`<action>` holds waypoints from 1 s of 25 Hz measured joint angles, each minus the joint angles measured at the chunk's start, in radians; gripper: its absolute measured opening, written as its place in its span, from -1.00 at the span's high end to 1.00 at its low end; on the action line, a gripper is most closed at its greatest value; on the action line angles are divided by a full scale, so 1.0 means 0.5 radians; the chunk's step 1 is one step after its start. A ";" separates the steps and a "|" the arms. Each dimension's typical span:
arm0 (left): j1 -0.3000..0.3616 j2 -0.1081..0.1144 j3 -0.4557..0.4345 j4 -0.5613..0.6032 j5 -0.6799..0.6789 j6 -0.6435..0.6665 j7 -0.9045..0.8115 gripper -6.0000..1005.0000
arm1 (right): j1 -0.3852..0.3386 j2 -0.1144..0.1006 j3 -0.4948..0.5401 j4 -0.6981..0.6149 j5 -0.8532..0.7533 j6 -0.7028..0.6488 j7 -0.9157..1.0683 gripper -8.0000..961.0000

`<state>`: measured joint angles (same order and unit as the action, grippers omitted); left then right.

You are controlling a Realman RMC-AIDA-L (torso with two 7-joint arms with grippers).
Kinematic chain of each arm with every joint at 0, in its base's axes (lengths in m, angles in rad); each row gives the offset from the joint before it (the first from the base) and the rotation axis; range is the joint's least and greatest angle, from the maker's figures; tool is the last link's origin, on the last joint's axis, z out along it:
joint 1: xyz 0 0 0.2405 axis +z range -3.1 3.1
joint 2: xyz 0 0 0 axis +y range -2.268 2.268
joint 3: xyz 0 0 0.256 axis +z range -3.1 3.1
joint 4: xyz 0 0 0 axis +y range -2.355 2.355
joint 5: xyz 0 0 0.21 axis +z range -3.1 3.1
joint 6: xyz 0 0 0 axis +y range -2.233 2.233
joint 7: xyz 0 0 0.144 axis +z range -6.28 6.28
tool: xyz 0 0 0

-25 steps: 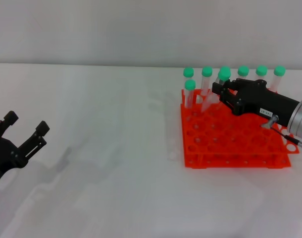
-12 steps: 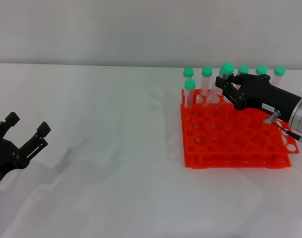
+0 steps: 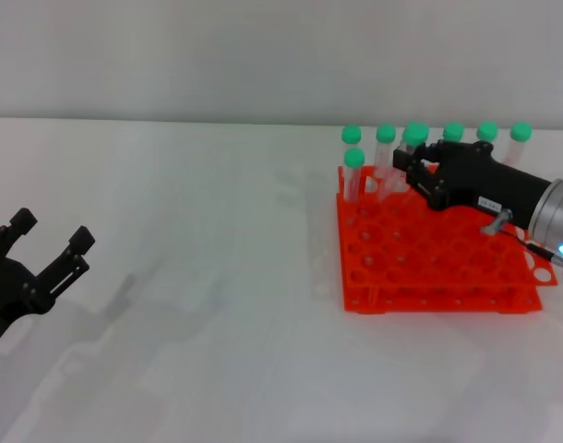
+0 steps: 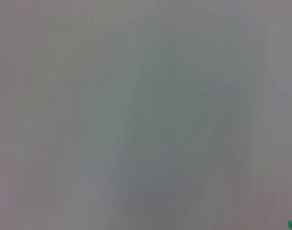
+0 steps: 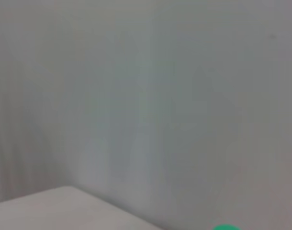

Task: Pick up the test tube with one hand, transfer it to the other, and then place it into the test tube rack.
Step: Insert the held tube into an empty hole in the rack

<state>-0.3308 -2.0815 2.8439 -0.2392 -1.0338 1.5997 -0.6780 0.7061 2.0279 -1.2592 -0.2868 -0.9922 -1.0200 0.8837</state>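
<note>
Head view: right pincer (image 3: 416,167) clamps test tube (image 3: 413,148) over rack (image 3: 438,249); left pincer (image 3: 49,242) apart.

Right gripper (image 3: 418,172), black on a silver-grey arm with lit ring, reached leftward at far right, fingers closed; left gripper (image 3: 49,242) sat low at left edge, fingers spread.

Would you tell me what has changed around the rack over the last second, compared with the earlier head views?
The right gripper, holding the test tube at the far row of the test tube rack, rose slightly and has come back down, so the tube sits lower among its neighbours. It has not let go. The left gripper stays open and parked at the table's near left; the rack and other tubes have not moved.
</note>
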 joint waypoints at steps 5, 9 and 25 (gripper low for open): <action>0.001 0.000 0.000 0.000 0.000 0.000 0.000 -0.78 | 0.024 0.000 -0.086 0.000 0.000 0.036 0.009 0.56; 0.002 0.000 0.000 0.000 0.000 0.000 0.000 -0.78 | 0.033 0.000 -0.101 -0.017 0.000 0.040 0.015 0.56; 0.011 0.000 0.000 0.021 0.003 0.001 0.000 -0.78 | 0.117 0.000 -0.309 -0.041 -0.001 0.202 0.047 0.49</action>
<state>-0.3253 -2.0815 2.8439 -0.2287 -1.0323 1.6000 -0.6780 0.7647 2.0279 -1.4138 -0.3074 -0.9927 -0.9193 0.9073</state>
